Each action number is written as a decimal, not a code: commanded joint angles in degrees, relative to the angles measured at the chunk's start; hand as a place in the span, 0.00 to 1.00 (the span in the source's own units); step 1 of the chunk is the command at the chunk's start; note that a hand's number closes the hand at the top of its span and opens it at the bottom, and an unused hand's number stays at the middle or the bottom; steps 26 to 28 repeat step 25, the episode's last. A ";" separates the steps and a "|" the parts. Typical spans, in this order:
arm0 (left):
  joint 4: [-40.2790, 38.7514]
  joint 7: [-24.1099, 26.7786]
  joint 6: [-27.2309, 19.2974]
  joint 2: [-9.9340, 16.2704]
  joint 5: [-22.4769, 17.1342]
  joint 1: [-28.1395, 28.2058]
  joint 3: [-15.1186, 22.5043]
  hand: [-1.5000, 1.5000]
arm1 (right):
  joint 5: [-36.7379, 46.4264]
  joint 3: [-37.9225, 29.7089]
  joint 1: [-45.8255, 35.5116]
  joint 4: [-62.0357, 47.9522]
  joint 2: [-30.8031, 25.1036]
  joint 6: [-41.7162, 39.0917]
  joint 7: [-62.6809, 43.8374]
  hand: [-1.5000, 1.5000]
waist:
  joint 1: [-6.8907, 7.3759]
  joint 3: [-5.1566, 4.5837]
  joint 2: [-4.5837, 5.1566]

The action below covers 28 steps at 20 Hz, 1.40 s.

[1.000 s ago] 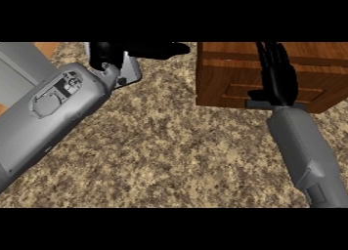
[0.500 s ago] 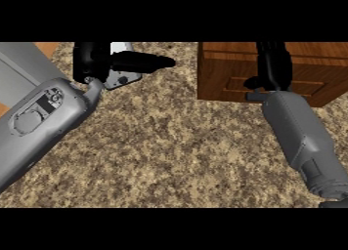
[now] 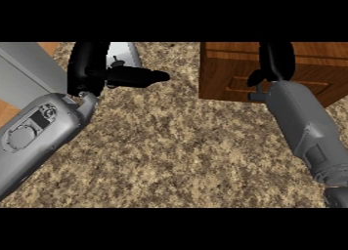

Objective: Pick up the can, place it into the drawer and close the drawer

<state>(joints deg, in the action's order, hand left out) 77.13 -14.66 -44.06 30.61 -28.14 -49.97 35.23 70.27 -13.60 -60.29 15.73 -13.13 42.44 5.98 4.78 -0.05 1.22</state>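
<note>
The wooden drawer unit (image 3: 314,68) stands at the top right, and its front panel looks pushed in flush. My right hand (image 3: 275,57) reaches up over that front with straight fingers lying against the wood; it is open. At the top left my left hand (image 3: 86,66) stands with fingers up and the thumb sticking out to the right, holding nothing I can make out. A pale silvery shape (image 3: 123,52) shows just behind it. I cannot tell whether that is the can.
A grey metal surface (image 3: 18,66) and a strip of wood (image 3: 2,110) lie along the left edge. Speckled brown counter (image 3: 177,146) fills the middle and the foreground between my two forearms.
My right hand has slid farther up over the drawer front, toward the top edge. My left hand has shifted slightly lower in view, its thumb still pointing right.
</note>
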 commanded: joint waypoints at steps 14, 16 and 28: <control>3.03 2.42 0.61 0.48 1.27 6.39 -1.41 0.00 | -19.87 -16.12 -7.56 1.83 5.82 -7.17 16.54 0.00 | -0.15 0.29 0.05; 3.19 2.63 1.54 0.90 0.59 6.69 -2.48 0.00 | -22.89 -18.56 -8.79 2.49 6.71 -8.91 18.00 0.00 | -0.40 0.27 -0.02; 5.59 2.72 1.71 2.34 2.23 11.28 -4.24 0.00 | -31.02 -24.42 -9.23 2.01 7.69 -14.47 22.54 0.00 | -2.15 0.11 -0.46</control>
